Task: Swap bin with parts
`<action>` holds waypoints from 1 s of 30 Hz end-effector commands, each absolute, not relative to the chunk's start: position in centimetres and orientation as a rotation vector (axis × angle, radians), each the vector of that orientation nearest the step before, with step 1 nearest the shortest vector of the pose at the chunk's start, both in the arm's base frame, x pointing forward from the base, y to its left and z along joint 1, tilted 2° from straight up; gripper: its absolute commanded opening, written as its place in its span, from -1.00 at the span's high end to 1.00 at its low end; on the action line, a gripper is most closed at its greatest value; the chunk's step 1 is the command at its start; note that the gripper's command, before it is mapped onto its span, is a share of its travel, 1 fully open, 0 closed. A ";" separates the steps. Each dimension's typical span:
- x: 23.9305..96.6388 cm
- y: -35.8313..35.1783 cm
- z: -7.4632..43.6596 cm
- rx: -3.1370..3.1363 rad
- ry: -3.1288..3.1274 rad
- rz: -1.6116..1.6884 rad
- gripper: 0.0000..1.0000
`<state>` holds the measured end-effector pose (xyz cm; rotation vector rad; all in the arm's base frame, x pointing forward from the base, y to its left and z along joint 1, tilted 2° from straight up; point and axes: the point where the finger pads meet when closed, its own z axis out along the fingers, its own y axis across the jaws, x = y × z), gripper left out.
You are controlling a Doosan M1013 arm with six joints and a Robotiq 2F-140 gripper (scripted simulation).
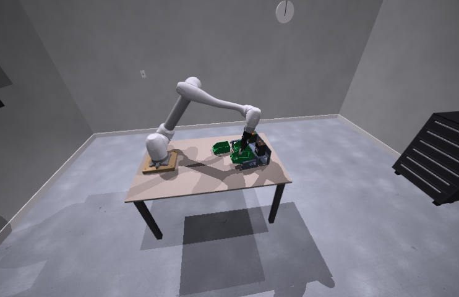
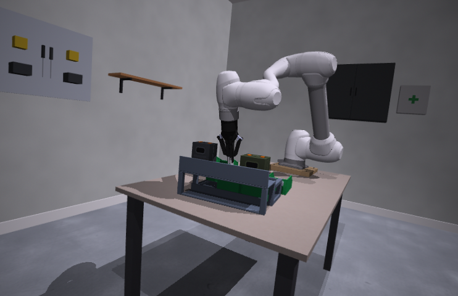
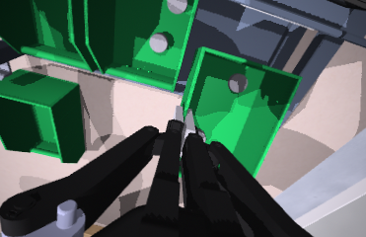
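Basically, gripper looks clenched on parts bin's side wall; bin off to one side of fingertips, far end at shelf mouth; long axis skewed vs. adjacent bins; prob. needs squaring before push.
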<state>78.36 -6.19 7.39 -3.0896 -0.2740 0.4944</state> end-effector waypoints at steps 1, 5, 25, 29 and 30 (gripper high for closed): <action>78.4 -6.2 7.4 -3.090 -0.274 0.494 0.80; 78.4 -6.2 7.4 -3.090 -0.274 0.494 0.80; 78.3 -6.2 6.5 -3.090 -0.274 0.494 0.80; 78.3 -6.2 6.4 -3.090 -0.274 0.494 0.80; 78.3 -6.2 6.3 -3.090 -0.274 0.494 0.80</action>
